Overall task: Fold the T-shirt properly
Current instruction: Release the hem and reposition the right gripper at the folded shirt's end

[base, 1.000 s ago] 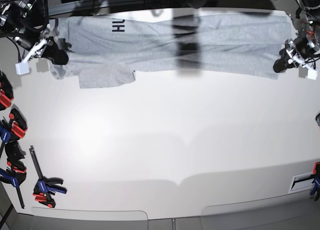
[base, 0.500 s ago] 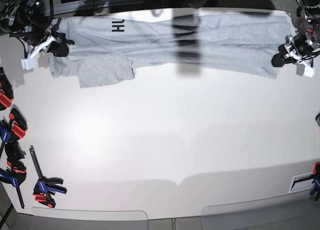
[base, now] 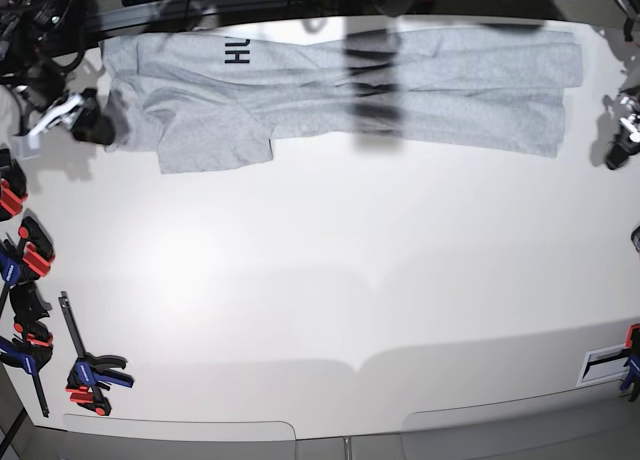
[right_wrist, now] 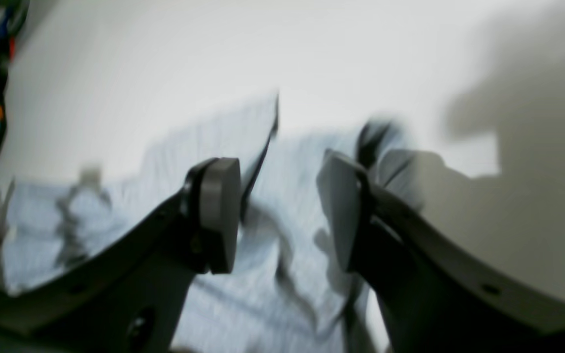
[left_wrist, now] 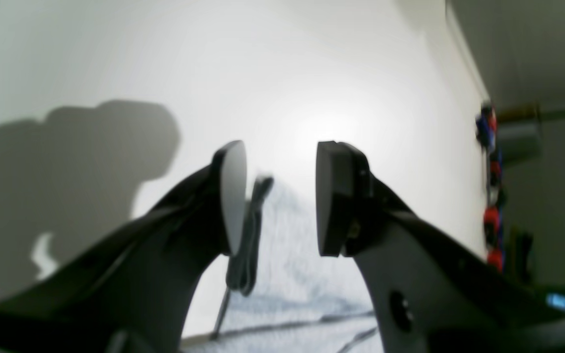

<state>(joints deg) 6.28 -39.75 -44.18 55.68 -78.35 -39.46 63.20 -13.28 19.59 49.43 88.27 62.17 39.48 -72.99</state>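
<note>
The light grey T-shirt [base: 400, 75] lies folded lengthwise along the far side of the white table [base: 330, 270], with black letters [base: 237, 50] near its left end and a sleeve [base: 215, 140] sticking out toward me. My right gripper [base: 100, 128] is open and empty, just off the shirt's left end. In the right wrist view the gripper [right_wrist: 280, 211] hangs open over blurred grey cloth [right_wrist: 204, 142]. My left gripper [base: 618, 155] is open and empty, right of the shirt's right end. In the left wrist view the gripper [left_wrist: 277, 196] stands above a dark-trimmed shirt corner [left_wrist: 302, 279].
Several red, blue and black clamps [base: 30, 260] line the table's left edge, with one more [base: 92, 372] at the front left. Clamps [left_wrist: 491, 147] also show at the right in the left wrist view. A clamp and a label [base: 610, 362] sit at the front right corner.
Both grippers have let go of the shirt's ends and drawn outward, away from it. The shirt has settled flat, and the sleeve lies slightly further right.
</note>
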